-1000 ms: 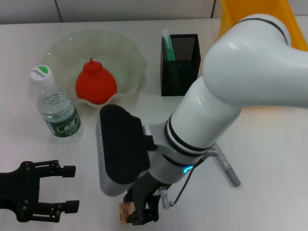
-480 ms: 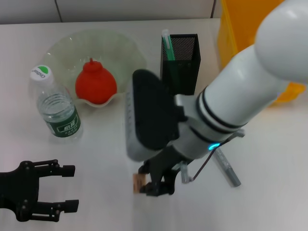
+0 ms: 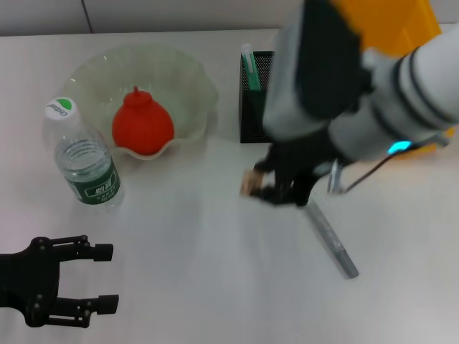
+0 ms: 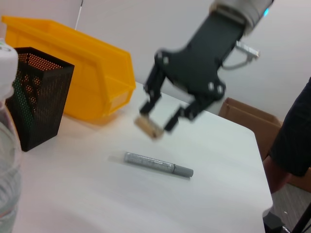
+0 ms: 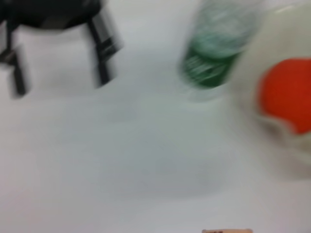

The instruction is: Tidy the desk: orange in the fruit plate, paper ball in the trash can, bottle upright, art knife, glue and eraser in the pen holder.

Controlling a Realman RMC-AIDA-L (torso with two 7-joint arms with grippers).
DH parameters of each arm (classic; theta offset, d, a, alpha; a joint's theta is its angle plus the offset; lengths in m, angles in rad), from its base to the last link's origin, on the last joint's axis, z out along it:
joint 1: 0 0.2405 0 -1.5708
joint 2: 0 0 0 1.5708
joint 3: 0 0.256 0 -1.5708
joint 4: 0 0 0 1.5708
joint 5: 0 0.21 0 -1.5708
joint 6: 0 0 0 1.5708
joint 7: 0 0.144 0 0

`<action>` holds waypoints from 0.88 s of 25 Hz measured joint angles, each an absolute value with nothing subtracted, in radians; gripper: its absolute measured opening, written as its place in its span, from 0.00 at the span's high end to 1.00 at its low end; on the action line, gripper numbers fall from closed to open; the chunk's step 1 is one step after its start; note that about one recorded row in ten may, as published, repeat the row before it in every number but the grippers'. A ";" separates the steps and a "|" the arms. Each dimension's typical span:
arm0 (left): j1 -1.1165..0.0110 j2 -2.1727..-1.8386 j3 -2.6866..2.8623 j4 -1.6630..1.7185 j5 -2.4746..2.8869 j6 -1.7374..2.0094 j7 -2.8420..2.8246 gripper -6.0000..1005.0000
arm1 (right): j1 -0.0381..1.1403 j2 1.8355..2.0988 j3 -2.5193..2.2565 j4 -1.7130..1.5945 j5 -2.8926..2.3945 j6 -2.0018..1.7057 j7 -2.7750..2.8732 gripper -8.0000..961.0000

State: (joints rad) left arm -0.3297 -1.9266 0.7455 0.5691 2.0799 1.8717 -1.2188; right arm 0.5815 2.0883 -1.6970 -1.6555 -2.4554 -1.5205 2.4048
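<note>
**Eraser lifted and carried toward the pen holder**

Over the last second the right gripper (image 3: 276,192) has swung from the lower middle of the head view up to mid-frame, taking the eraser (image 3: 250,183) with it. The small tan block was down by the bottom edge; now it sits pinched between the gripper's fingers, clear of the table (image 3: 201,244), just below and in front of the pen holder (image 3: 256,97). The left wrist view confirms this: the eraser (image 4: 148,127) hangs between the dark fingers above the tabletop, with the art knife (image 4: 158,164) lying flat beneath it.

This suggests the pick is done and the carry is well under way; what seems left for this item is to bring it over the mesh cup's opening and let go. The cup is narrow and the glue (image 3: 249,68) already stands in its left corner, so the drop will likely need careful centring.

Elsewhere, the orange (image 3: 143,125) sits in the fruit plate (image 3: 188,72) at upper left, and the bottle (image 3: 82,158) stands upright beside it. The art knife (image 3: 331,236) is on the table at lower right of centre, so it remains to be done. The trash can (image 3: 391,21) shows at the upper right; no paper ball is visible.

The left gripper (image 3: 100,278) rests at the lower left corner, fingers spread and empty.
</note>
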 joint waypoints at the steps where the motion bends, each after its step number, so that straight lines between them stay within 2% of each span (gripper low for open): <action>1: -0.330 -1.927 0.745 0.569 2.079 1.872 -1.219 0.16 | 0.576 2.089 -1.661 -1.681 -2.455 -1.532 2.404 0.63; 8: -0.332 -1.928 0.746 0.572 2.078 1.866 -1.215 0.16 | 0.606 2.082 -1.404 -1.750 -2.473 -1.533 2.399 0.64; 14: -0.332 -1.930 0.739 0.572 2.074 1.859 -1.210 0.16 | 0.676 2.084 -1.380 -1.574 -2.569 -1.377 2.429 0.64; 19: -0.333 -1.930 0.725 0.572 2.074 1.856 -1.210 0.16 | 0.714 2.086 -1.401 -1.428 -2.589 -1.261 2.434 0.60; 22: -0.334 -1.931 0.709 0.572 2.076 1.853 -1.209 0.16 | 0.734 2.086 -1.404 -1.382 -2.589 -1.246 2.434 0.55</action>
State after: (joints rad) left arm -0.3343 -1.9311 0.7093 0.5722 2.0761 1.8535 -1.2094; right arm 0.7341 2.0862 -1.4045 -1.3822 -2.5892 -1.2462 2.4341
